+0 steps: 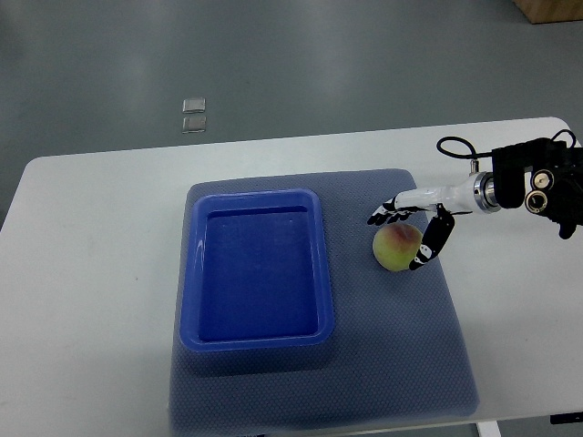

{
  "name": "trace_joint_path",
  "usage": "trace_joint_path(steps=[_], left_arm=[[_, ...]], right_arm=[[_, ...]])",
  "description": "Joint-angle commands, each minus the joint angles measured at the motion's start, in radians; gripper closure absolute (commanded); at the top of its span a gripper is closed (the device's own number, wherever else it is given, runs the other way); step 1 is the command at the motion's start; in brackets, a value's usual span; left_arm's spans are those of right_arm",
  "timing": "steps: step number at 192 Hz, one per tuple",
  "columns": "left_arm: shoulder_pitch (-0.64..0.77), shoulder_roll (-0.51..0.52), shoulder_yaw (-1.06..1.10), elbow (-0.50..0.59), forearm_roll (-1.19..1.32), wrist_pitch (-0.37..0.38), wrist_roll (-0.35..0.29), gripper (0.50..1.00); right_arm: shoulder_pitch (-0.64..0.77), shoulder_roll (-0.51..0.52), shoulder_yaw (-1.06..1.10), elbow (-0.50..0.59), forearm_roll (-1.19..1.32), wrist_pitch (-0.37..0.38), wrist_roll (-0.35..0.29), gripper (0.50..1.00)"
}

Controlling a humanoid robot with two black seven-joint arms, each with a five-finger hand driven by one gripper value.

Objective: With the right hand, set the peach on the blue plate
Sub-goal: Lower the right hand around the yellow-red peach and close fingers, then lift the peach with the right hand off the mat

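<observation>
Blue plate sits left of centre on a grey mat covering part of the white desk. Peach lies on the mat, just right of the plate. Right hand spread around the peach: fingers above, thumb at its right side.

Yellow-green peach with a red blush — on the mat, just right of the empty blue plate.

right arm cut off by the right edge, table cropped at the bottom and left, grey mat partly covered by the blue plate, brown object clipped at the top right corner
</observation>
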State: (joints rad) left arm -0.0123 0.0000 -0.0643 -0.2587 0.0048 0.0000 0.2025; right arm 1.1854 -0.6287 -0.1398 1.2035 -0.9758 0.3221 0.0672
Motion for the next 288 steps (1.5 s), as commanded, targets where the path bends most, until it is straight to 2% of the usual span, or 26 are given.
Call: trace_joint_path(steps=[1,16,32,40,41,50,63,73,74,80,127,128,145,155,156,168,199,235,236,244,259,260,277,286,287,288], left_arm=[[0.0,0.0,0.0,0.001,0.0,0.0,0.0,0.5],[0.0,0.0,0.0,0.003,0.0,0.002,0.0,0.5],[0.0,0.0,0.0,0.003,0.0,0.0,0.0,0.5],[0.0,0.0,0.0,0.003,0.0,0.0,0.0,0.5],[0.0,0.0,0.0,0.003,0.0,0.0,0.0,0.5],[0.0,0.0,0.0,0.003,0.0,0.002,0.0,0.5],[0.0,0.0,0.0,0.003,0.0,0.002,0.0,0.5],[0.0,0.0,0.0,0.003,0.0,0.002,0.0,0.5],[0.0,0.0,0.0,0.003,0.0,0.002,0.0,0.5],[0.0,0.0,0.0,0.003,0.0,0.002,0.0,0.5],[0.0,0.0,0.0,0.003,0.0,0.002,0.0,0.5],[0.0,0.0,0.0,0.003,0.0,0.002,0.0,0.5],[0.002,0.0,0.0,0.003,0.0,0.002,0.0,0.5],[0.002,0.0,0.0,0.003,0.0,0.002,0.0,0.5],[0.0,0.0,0.0,0.004,0.0,0.002,0.0,0.5],[0.0,0.0,0.0,0.004,0.0,0.002,0.0,0.5],[0.0,0.0,0.0,0.001,0.0,0.002,0.0,0.5],[0.0,0.0,0.0,-0.002,0.0,0.002,0.0,0.5],[0.0,0.0,0.001,-0.002,0.0,0.002,0.0,0.5],[0.0,0.0,0.001,-0.004,0.0,0.0,0.001,0.5],[0.0,0.0,0.001,-0.004,0.001,0.0,0.0,0.5],[0.0,0.0,0.001,-0.005,0.001,0.0,0.0,0.5],[0.0,0.0,0.001,-0.005,0.001,0.0,0.0,0.5],[0.0,0.0,0.001,-0.005,0.001,0.0,0.0,0.5],[0.0,0.0,0.0,-0.005,0.001,0.0,0.0,0.5],[0.0,0.0,0.0,-0.005,0.001,0.0,0.0,0.5]], right_arm=[[-0.015,0.004,0.002,-0.001,-0.001,-0.026,0.013,0.581],[-0.02,0.004,0.002,-0.001,-0.001,-0.032,0.014,0.587],[-0.033,0.004,0.002,-0.002,-0.006,-0.049,0.028,0.65],[-0.033,0.004,0.002,-0.002,-0.006,-0.049,0.028,0.65],[-0.041,0.004,0.002,-0.004,-0.012,-0.06,0.029,0.691],[-0.043,0.004,0.002,-0.004,-0.021,-0.066,0.031,0.742],[-0.05,0.006,0.002,-0.007,-0.041,-0.089,0.045,0.891],[-0.05,0.006,0.002,-0.007,-0.041,-0.089,0.045,0.891],[-0.059,0.007,0.0,-0.01,-0.064,-0.113,0.054,0.954],[-0.061,0.009,0.0,-0.012,-0.078,-0.127,0.056,0.997],[-0.03,-0.022,0.005,0.002,-0.08,-0.124,0.057,1.0],[0.02,-0.049,0.006,0.022,-0.075,-0.12,0.059,1.0],[0.121,-0.111,0.006,0.088,-0.061,-0.065,0.059,1.0],[0.122,-0.111,0.006,0.088,-0.061,-0.064,0.059,1.0],[0.193,-0.164,0.009,0.128,-0.038,-0.022,0.059,1.0],[0.296,-0.213,0.012,0.171,0.002,0.02,0.056,1.0],[0.439,-0.263,0.011,0.191,0.037,0.087,0.054,1.0],[0.461,-0.223,0.008,0.185,0.055,0.078,0.051,1.0],[0.461,-0.177,0.003,0.177,0.065,0.063,0.049,1.0],[0.461,-0.138,0.0,0.165,0.068,0.046,0.049,1.0],[0.461,-0.118,-0.001,0.157,0.068,0.04,0.049,1.0],[0.461,-0.061,-0.015,0.128,0.068,0.023,0.049,1.0],[0.459,0.062,-0.058,0.054,0.068,-0.008,0.049,1.0],[0.459,0.063,-0.058,0.054,0.068,-0.008,0.049,1.0],[0.453,0.14,-0.076,0.007,0.068,-0.027,0.051,1.0],[0.453,0.141,-0.076,0.007,0.068,-0.028,0.051,1.0]])
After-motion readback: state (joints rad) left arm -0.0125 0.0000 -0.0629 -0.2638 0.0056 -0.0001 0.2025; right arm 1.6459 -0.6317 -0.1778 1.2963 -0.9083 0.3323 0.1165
